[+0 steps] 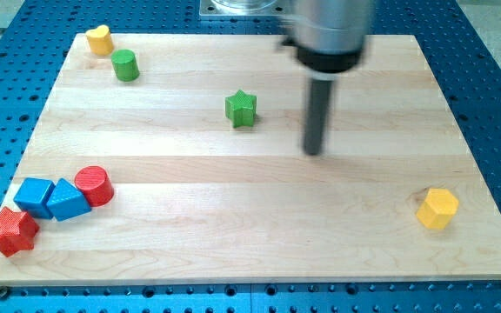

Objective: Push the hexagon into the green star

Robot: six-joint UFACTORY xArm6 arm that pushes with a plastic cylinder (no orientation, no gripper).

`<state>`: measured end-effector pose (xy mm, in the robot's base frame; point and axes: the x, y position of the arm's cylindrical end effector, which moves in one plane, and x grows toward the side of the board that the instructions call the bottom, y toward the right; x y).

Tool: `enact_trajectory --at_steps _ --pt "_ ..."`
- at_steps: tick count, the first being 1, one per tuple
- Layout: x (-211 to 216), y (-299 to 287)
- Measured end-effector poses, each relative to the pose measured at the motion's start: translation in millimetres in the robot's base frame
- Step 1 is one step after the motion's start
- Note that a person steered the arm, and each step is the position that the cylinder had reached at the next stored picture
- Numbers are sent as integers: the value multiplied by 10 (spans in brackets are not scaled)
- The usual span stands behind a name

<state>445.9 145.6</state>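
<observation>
The yellow hexagon (437, 209) lies near the board's right edge, toward the view's bottom. The green star (241, 109) sits near the board's middle, toward the view's top. My tip (313, 151) stands on the board to the right of the green star and a little below it, apart from it. The hexagon is well away from the tip, down and to the right. The tip touches no block.
A yellow heart (100, 39) and a green cylinder (126, 65) sit at the top left. At the bottom left are a red cylinder (95, 185), two blue blocks (34, 196) (66, 201) and a red star (10, 230). The wooden board (233, 252) lies on a blue perforated table.
</observation>
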Motion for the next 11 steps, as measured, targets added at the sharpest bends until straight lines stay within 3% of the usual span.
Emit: enact_trajectory --at_steps 1,2,3,5,7,9,10,11 --pt "32 1395" --pt "735 1592" --pt "1144 1215" --pt "902 141" --pt "1087 -506" --pt "539 -1327" --pt "737 -1636" --pt "348 -1574"
